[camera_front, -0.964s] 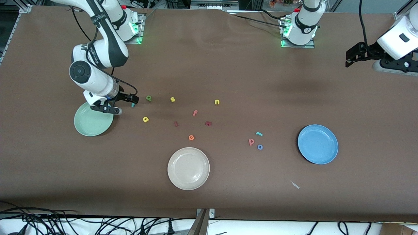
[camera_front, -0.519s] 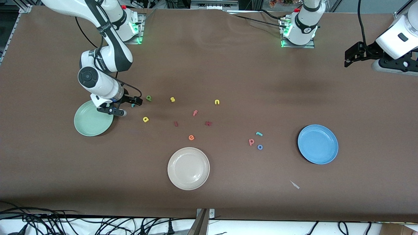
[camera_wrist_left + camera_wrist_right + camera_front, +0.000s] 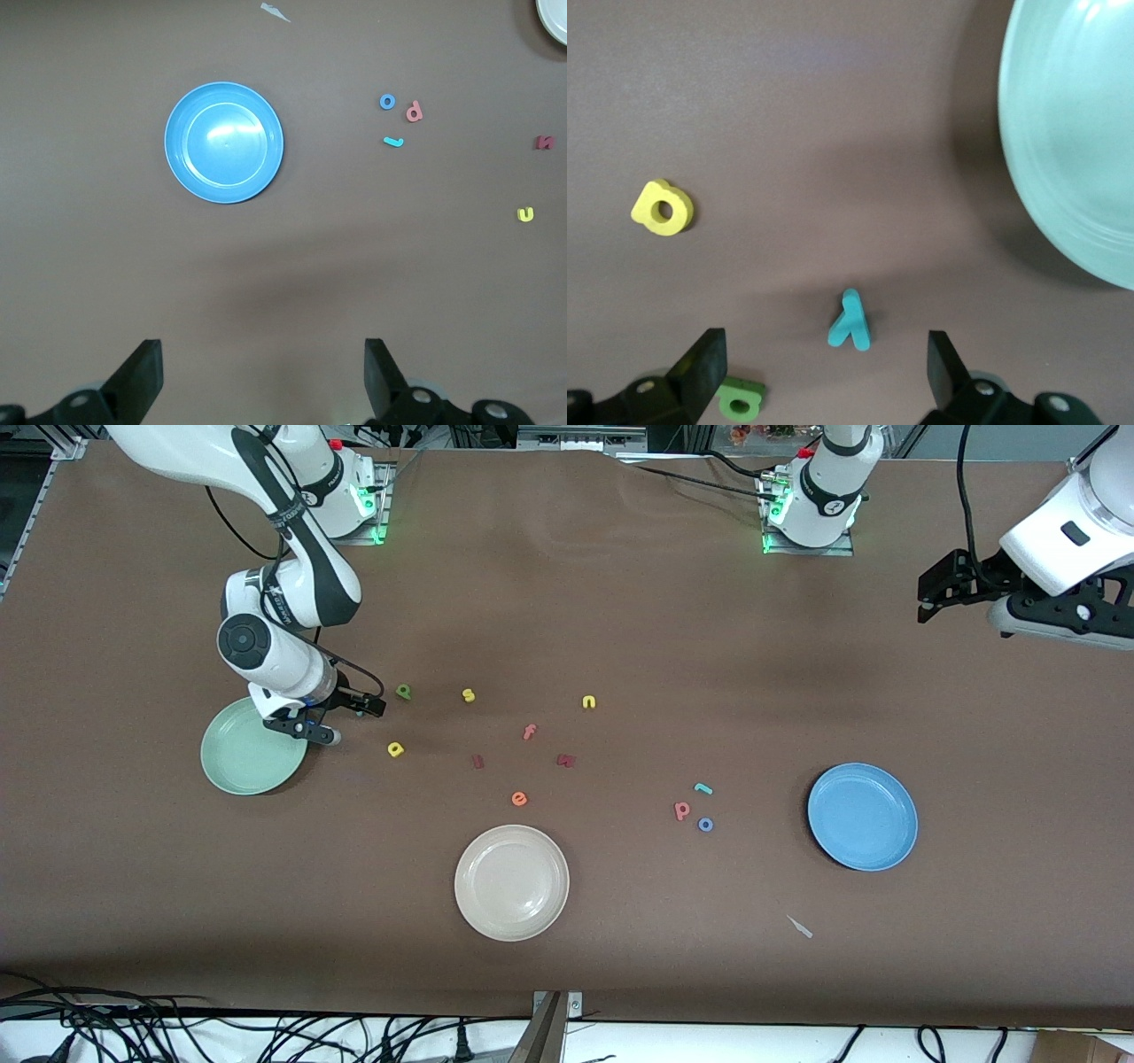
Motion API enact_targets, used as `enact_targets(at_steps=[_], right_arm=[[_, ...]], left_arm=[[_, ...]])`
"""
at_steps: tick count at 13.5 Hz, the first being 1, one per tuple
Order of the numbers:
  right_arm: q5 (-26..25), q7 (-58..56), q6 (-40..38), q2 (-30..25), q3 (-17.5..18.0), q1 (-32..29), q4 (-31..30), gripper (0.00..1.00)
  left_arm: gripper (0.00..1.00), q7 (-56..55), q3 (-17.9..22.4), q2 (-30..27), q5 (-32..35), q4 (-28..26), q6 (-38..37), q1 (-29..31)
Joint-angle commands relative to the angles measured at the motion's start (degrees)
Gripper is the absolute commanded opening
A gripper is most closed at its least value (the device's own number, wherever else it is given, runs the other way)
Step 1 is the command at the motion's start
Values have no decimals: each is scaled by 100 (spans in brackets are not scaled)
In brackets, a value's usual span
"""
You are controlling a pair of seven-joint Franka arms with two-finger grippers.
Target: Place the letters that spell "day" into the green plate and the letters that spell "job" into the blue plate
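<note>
My right gripper [image 3: 345, 717] [image 3: 824, 352] hangs open just above the table beside the green plate [image 3: 239, 766] [image 3: 1072, 133]. The teal y [image 3: 850, 320] lies flat between its spread fingers, untouched; in the front view the gripper hides it. The dark green d [image 3: 403, 691] [image 3: 741, 398] lies by one finger, and the yellow a [image 3: 395, 749] [image 3: 663, 207] is close by. My left gripper [image 3: 970, 602] [image 3: 261, 359] is open and empty, high over the left arm's end of the table. The blue plate [image 3: 862, 816] [image 3: 223, 142] is empty. Beside it lie the teal j [image 3: 702, 788] [image 3: 393, 142], pink b [image 3: 681, 810] [image 3: 414, 112] and blue o [image 3: 705, 825] [image 3: 387, 102].
A cream plate [image 3: 511, 882] sits nearest the front camera. Scattered mid-table are a yellow s [image 3: 468, 695], yellow n [image 3: 589, 702], orange f [image 3: 529, 732], orange e [image 3: 519, 799] and two dark red letters [image 3: 477, 761] [image 3: 566, 760]. A white scrap [image 3: 800, 926] lies near the blue plate.
My right gripper has come down beside the green plate and settled over the y, which it now covers in the front view. My left gripper has drifted slightly toward the table's middle.
</note>
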Motion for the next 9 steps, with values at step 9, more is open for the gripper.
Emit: enact_targets(at_steps=[9], right_arm=[[-961, 187, -1380, -188, 39, 66, 562, 100]], left_arm=[[100, 6, 35, 98, -125, 159, -115, 141]])
